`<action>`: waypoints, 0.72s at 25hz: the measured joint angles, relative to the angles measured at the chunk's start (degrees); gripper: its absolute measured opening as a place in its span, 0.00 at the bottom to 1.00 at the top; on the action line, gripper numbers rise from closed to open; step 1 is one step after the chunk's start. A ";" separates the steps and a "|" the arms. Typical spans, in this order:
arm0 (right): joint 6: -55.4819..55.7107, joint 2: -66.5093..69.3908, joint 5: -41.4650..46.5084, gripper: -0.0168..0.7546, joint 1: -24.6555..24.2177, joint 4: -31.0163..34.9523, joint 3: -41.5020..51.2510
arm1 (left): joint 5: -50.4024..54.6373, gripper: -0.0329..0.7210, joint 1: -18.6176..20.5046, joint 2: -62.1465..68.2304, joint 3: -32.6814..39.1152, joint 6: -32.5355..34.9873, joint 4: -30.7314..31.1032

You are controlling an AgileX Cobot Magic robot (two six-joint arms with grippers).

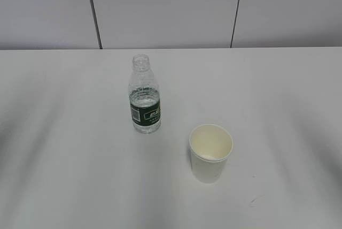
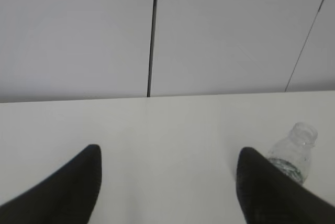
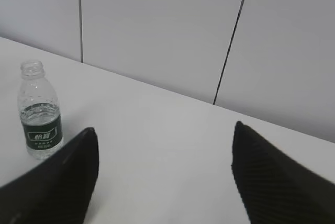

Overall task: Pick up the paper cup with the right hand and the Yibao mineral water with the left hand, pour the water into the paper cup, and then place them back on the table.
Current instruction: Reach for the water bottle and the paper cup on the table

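Note:
The Yibao mineral water, a small clear capless bottle with a dark green label, stands upright on the white table. The white paper cup stands upright to its front right, apart from it. Neither arm shows in the exterior view. My left gripper is open and empty, with the bottle top just beyond its right finger. My right gripper is open and empty; the bottle stands to the left of its left finger. The cup is out of both wrist views.
A grey panelled wall with dark vertical seams runs along the table's far edge. Soft shadows lie on the table at the left and right sides.

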 joint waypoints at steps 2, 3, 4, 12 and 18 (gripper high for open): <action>-9.50 2.87 -0.79 0.78 0.09 9.26 0.08 | -5.18 0.70 -3.33 2.88 0.91 2.13 -0.12; -13.69 3.94 -1.09 0.78 0.09 13.31 0.08 | -7.37 0.70 -5.62 4.12 1.54 2.54 0.66; -16.43 4.62 -1.09 0.78 0.09 15.64 0.08 | -9.47 0.70 -7.30 5.01 2.11 2.77 2.16; -20.48 5.56 -1.09 0.78 0.09 19.03 0.08 | -13.41 0.70 -15.64 11.90 4.86 3.47 17.50; -22.55 5.56 -1.09 0.78 0.09 19.17 0.08 | -12.01 0.70 -15.65 14.59 4.92 3.87 36.05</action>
